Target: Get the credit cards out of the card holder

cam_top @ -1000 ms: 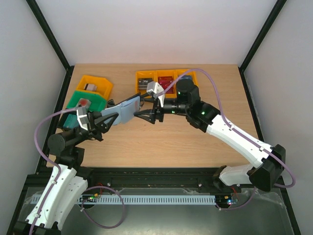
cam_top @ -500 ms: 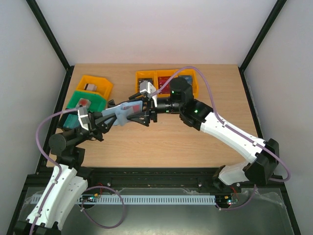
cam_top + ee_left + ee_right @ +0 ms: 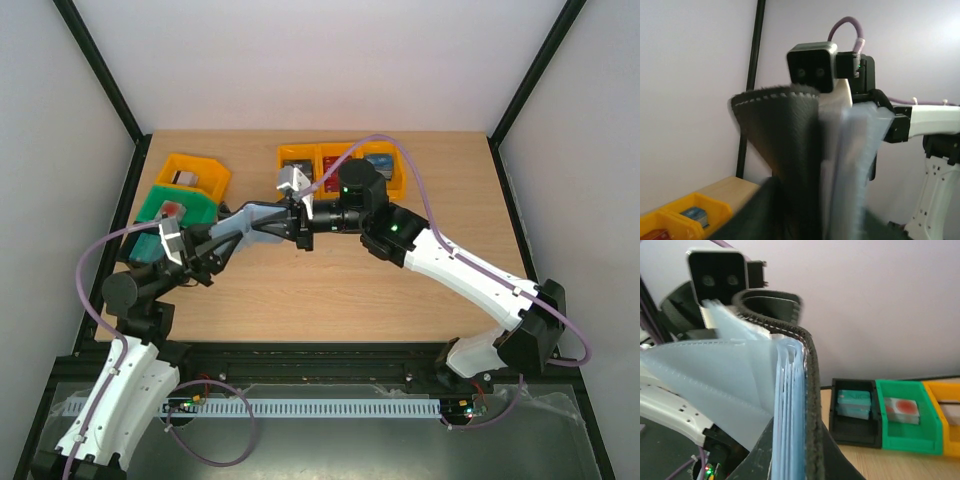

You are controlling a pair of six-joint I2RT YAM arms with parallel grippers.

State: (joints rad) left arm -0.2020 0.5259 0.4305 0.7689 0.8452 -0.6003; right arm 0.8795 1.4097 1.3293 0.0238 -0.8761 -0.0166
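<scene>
The card holder (image 3: pixel 258 217) hangs above the left middle of the table (image 3: pixel 330 290), its left end loose between the left claw's opening fingers, its right edge pinched by the right claw (image 3: pixel 292 224), which should pull right slowly, making sure it grips a card, not a clear sleeve (image 3: pixel 715 380).

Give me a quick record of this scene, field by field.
card holder: open, held in the air over the table
left gripper: opening around its near end
right gripper: closed on the opposite end
pockets: grey-blue, fanned out; cards inside cannot be told
bins: orange bins at back, yellow bin and green bin at left
</scene>
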